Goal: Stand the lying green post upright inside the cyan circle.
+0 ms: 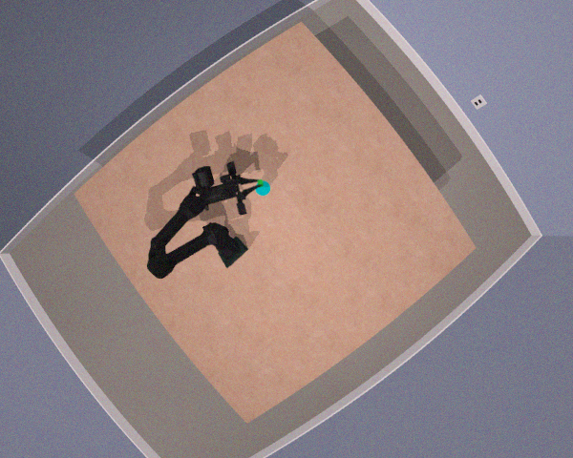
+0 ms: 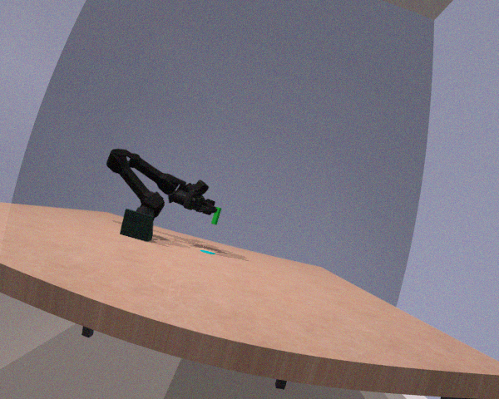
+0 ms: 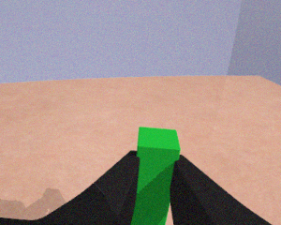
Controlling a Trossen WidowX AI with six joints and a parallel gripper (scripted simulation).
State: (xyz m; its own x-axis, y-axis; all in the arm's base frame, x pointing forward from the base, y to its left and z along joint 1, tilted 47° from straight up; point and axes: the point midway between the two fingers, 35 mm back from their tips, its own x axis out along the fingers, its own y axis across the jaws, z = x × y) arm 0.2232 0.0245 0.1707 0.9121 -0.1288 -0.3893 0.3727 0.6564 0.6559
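Note:
The green post point(image 1: 260, 182) point(image 2: 215, 215) point(image 3: 157, 164) is held in the air, close to upright with a slight tilt in the exterior view. My gripper point(image 2: 215, 209) point(image 3: 155, 161) is shut on the post near its upper end. The cyan circle point(image 1: 264, 189) point(image 2: 207, 252) lies flat on the table, below the post with a clear gap between them. From above, the post overlaps the circle's upper left edge. The circle does not show in the wrist view.
The arm's dark base point(image 1: 233, 254) point(image 2: 136, 224) stands on the table point(image 1: 326, 246) point(image 2: 241, 300) point(image 3: 75, 117), left of the circle in the exterior view. The arm's shadow falls on the table around the circle.

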